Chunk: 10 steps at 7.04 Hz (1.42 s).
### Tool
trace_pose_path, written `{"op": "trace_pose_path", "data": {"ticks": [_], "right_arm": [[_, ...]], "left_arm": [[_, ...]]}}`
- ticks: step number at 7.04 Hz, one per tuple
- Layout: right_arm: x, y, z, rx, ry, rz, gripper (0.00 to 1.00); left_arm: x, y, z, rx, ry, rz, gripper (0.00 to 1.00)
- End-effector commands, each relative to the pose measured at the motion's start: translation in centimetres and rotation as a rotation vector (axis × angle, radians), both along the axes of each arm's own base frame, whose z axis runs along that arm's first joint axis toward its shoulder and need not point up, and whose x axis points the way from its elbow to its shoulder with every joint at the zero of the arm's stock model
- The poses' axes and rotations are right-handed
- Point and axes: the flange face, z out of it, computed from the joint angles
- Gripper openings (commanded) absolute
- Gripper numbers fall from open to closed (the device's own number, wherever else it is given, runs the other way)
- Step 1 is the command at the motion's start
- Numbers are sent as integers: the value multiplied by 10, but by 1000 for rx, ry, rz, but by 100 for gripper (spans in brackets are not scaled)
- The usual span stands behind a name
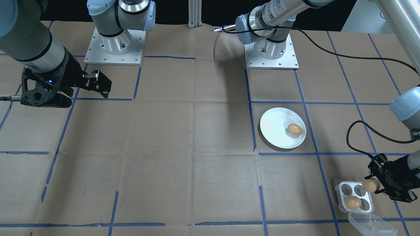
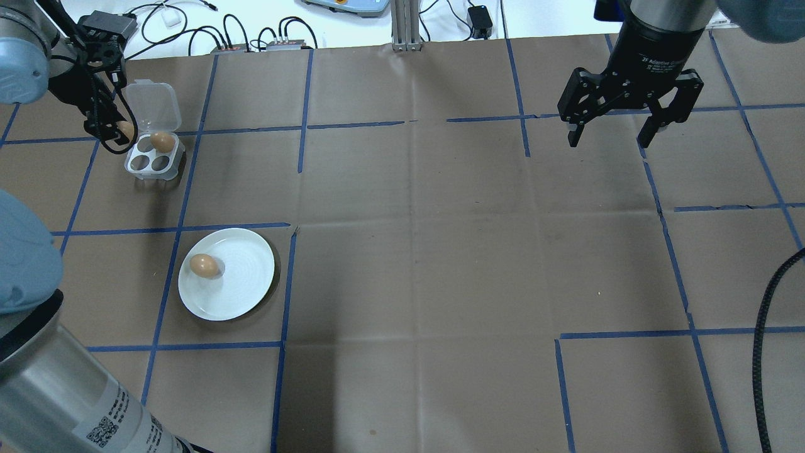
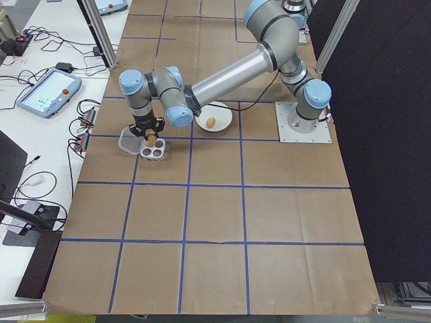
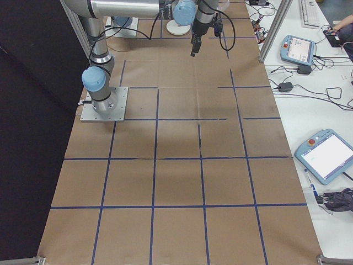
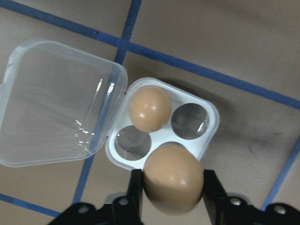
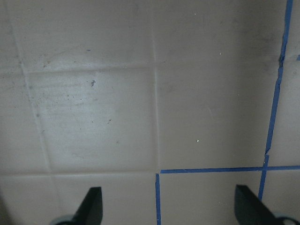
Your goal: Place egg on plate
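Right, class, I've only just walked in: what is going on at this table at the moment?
The left gripper is shut on a brown egg, held just above the small white egg tray, whose clear lid lies open. One more egg sits in a tray cup; the other cups look empty. Another egg already lies on the white plate. The right gripper hangs open and empty over bare table, far from all this.

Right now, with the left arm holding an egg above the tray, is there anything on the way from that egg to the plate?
Nothing visible blocks it. Between the held egg and the plate lies only bare table. One egg already sits near the plate's rim, leaving most of it free.
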Motion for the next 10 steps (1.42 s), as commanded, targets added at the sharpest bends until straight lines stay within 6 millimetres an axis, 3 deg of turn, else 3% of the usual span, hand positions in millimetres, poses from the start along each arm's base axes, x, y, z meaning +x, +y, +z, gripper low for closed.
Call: {"op": "trace_pose_path", "data": {"ticks": [1,3,5,6,7,9,10], "right_arm": [[0,0,-1,1,0,0,100],[0,0,-1,1,0,0,100],[0,0,0,0,0,0,100],[0,0,0,0,0,0,100],[0,0,0,0,2,0,100],[0,0,0,0,0,0,100],[0,0,0,0,2,0,100]], "left_arm": [[-77,61,12,72,12,196,0],[-146,129,-12,148,-5,375,0],[-174,166,-61,177,-16,426,4],[-176,173,-72,178,-18,427,24],[-178,173,-78,183,7,432,90],[-179,170,-74,172,28,441,97],[-177,168,-61,143,26,460,97]]}}
